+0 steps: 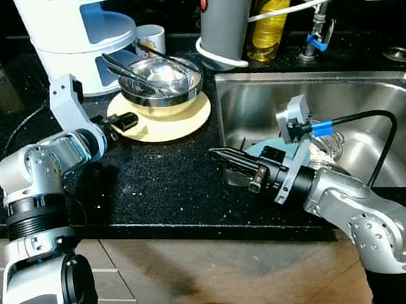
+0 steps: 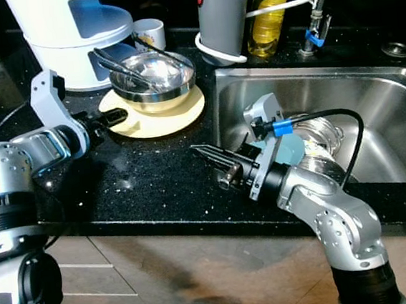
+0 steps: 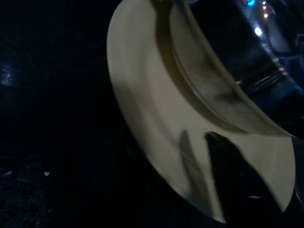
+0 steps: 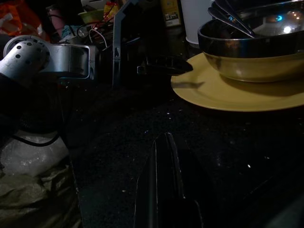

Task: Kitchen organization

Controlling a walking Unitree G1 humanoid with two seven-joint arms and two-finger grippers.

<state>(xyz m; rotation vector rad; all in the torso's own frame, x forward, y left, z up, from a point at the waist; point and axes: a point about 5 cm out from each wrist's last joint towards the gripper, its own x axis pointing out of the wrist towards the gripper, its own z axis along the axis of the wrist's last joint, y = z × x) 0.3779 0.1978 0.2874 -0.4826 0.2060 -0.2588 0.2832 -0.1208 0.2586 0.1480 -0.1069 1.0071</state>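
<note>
1. Sits in the upper middle of the left eye frame: a yellow plate [image 1: 158, 122] on the black tabletop [image 1: 156, 185], bearing a yellowish bowl with a steel bowl [image 1: 160, 78] nested inside, cutlery [image 1: 129, 71] lying across the rim; probably stacked to move as one load.
2. Hovers just over the plate's near-left rim: left claw [image 1: 122, 121], one black finger lying over the plate edge in the left wrist view; cannot tell whether spread or pinching.
3. Hovers low over the tabletop at centre frame, just left of the sink [image 1: 370, 93]: right claw [image 1: 227, 158], fingers pressed together, pointed toward the plate, seemingly waiting.
4. Stands behind, upper left: a white tiered rack [image 1: 76, 35]; a mug [image 1: 152, 36] beside it.
5. Lies in the sink: a blue plate and glassware, partly hidden by the right arm.
</note>
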